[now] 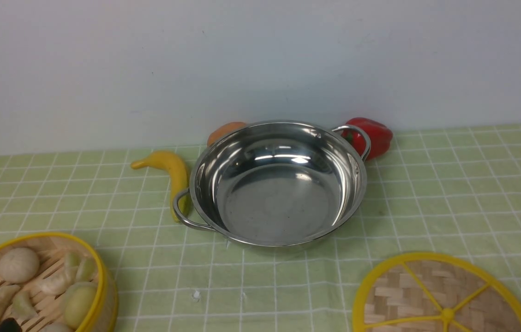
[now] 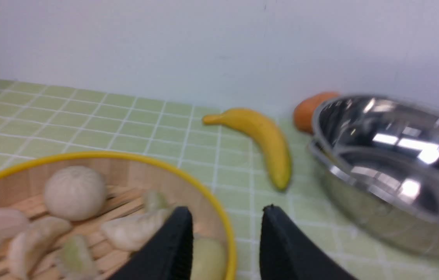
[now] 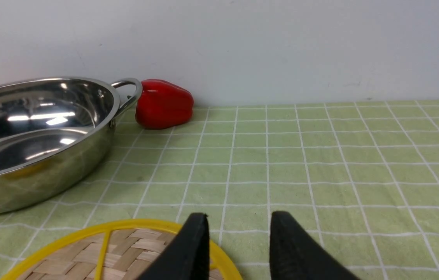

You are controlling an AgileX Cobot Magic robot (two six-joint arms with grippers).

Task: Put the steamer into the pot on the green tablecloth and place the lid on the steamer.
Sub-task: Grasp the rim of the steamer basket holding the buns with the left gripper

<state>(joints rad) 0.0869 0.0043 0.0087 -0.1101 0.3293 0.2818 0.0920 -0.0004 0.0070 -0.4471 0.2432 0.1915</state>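
**Three cameras, all turned toward the pot (image 1: 278, 203) and the pale wall behind it.**
The front view looks forward and down from the robot's side. The pot sits centred, while the steamer (image 1: 38, 243) and lid (image 1: 426, 286) nearer the camera are cropped. The left wrist view sits low and close behind the left hand (image 2: 225, 233), on the pot's steamer side. The right wrist view sits equally low behind the right hand (image 3: 238, 237), on the pot's lid side. All three views share the pot.
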